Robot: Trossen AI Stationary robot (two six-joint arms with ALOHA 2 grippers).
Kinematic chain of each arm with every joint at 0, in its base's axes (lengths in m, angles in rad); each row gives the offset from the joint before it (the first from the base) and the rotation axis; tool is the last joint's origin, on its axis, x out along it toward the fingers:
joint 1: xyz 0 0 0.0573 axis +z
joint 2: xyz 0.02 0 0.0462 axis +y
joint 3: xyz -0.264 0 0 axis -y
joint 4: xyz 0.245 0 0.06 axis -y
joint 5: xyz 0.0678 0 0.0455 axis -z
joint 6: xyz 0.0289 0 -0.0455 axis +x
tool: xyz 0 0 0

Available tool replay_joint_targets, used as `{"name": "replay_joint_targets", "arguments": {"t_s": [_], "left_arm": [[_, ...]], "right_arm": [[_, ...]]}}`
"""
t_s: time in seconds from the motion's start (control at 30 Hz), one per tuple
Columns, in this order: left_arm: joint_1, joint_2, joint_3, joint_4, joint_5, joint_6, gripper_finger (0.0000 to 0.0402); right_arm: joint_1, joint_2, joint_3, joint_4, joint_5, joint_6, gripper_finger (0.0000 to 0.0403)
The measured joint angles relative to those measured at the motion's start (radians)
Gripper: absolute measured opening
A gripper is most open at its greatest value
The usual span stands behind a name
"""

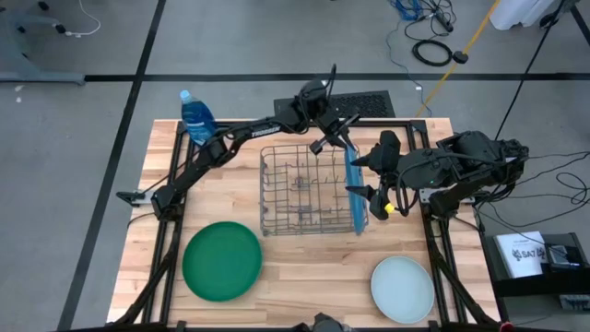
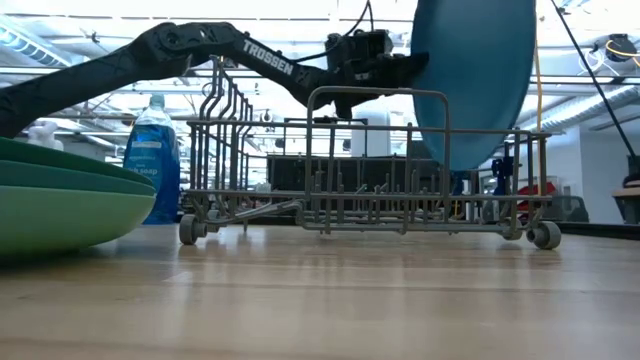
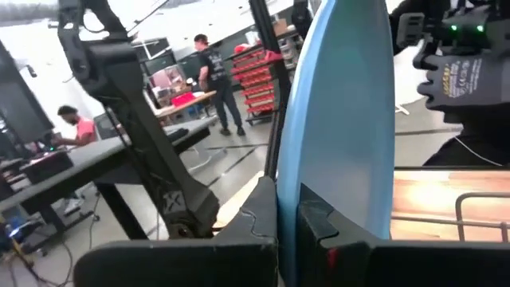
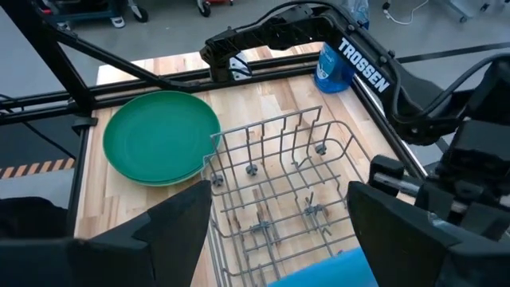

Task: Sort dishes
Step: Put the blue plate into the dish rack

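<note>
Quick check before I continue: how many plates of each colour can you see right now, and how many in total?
Blue plate, on edge in the wire rack, left gripper shut on its rim: 1
Green plates, a stack of two shades by the low view: 2
Pale mint plate: 1
Total: 4

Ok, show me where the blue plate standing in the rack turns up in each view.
High view: the blue plate shows edge-on at the wire rack's right end.
Low view: upper right, upright above the rack.
Left wrist view: centre, pinched on its edge by the left hand.
Right wrist view: only a blue sliver at the bottom.
Shared landmark: the rack, unseen only in the left wrist view.
</note>
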Motion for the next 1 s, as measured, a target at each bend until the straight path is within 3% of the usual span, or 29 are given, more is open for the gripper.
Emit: {"name": "replay_joint_targets", "arguments": {"t_s": [0.47,0.8,1.0], "left_arm": [[-0.001,0.0,-0.005,-0.018,-0.041,0.121,0.0002],[0.017,0.0,-0.014,-0.231,-0.055,0.296,0.0001],[0.022,0.0,-0.016,-0.277,-0.057,0.347,0.0001]], "right_arm": [[0.0,0.0,0.0,0.0,0.0,0.001,0.0286],[0.0,0.0,0.0,0.0,0.0,-0.003,0.0286],[0.0,0.0,0.0,0.0,0.0,-0.021,0.0286]]}}
